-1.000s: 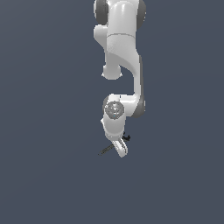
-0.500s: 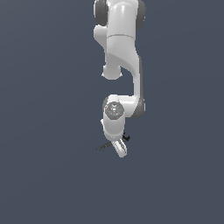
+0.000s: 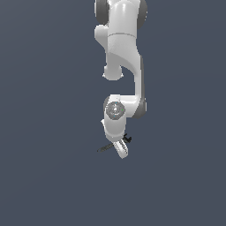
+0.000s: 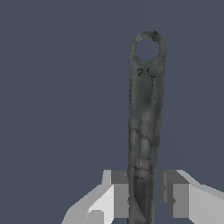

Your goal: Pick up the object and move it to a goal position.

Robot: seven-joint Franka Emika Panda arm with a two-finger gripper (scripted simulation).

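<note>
The object [image 4: 144, 109] is a thin dark grey wrench-like tool with a ring hole at its far end. In the wrist view its handle runs straight out from between my two fingers, and the near end is hidden between them. My gripper [image 4: 144, 192] is around the object but not shut on it, with a gap between the handle and the right pad. In the exterior view the gripper [image 3: 120, 149] points down below the white arm. The object [image 3: 105, 148] sticks out of it toward the exterior view's left, slightly tilted, and a small dark bit shows on the other side of the hand.
A plain dark blue-grey surface [image 3: 53, 176] fills both views. The white arm [image 3: 121, 57] hangs down from the top middle of the exterior view.
The gripper and the object have stayed in about the same place in the exterior view. The object has stayed in the same place between the fingers.
</note>
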